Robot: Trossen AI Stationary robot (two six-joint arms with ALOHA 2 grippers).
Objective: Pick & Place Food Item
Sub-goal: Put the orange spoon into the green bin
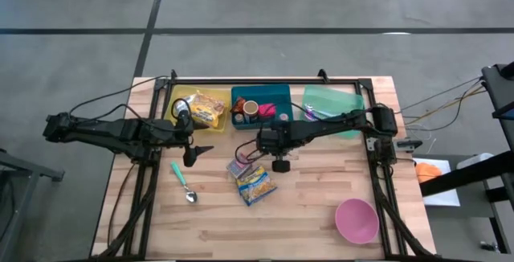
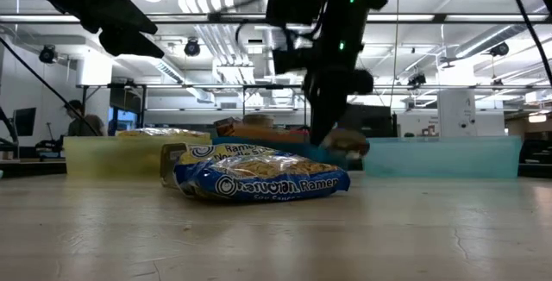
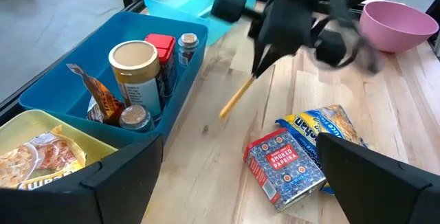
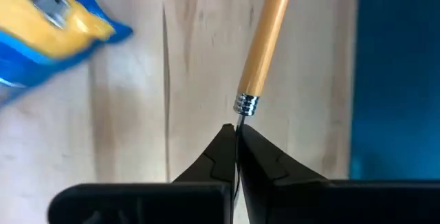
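My right gripper [image 4: 236, 136] [image 1: 257, 145] hovers over the table's middle, shut on a thin utensil with a wooden handle [image 4: 269, 35] [image 3: 237, 100] and a metal ferrule. Just in front of it, a blue-and-yellow ramen packet [image 1: 255, 184] [image 2: 263, 180] and a small smoked-paprika box [image 3: 285, 165] lie flat on the wood. My left gripper [image 3: 240, 176] [image 1: 195, 150] is held open above the table's left part, near the yellow bin, with nothing between its fingers. My right gripper pinches the utensil's thin metal part [image 4: 238, 122], just behind the ferrule, between its two fingertips [image 4: 221, 145]. The fingers point steeply down from above. The wooden handle slants down and away below the fingers; its free end [image 3: 223, 112] looks clear of the table.
Along the far edge stand a yellow bin [image 1: 178, 101] with snack bags, a blue bin [image 1: 281, 93] with jars and spice bottles, and a green bin [image 1: 345, 101]. A teal spoon [image 1: 183, 183] lies at the left front, a pink bowl [image 1: 356, 219] at the right front.
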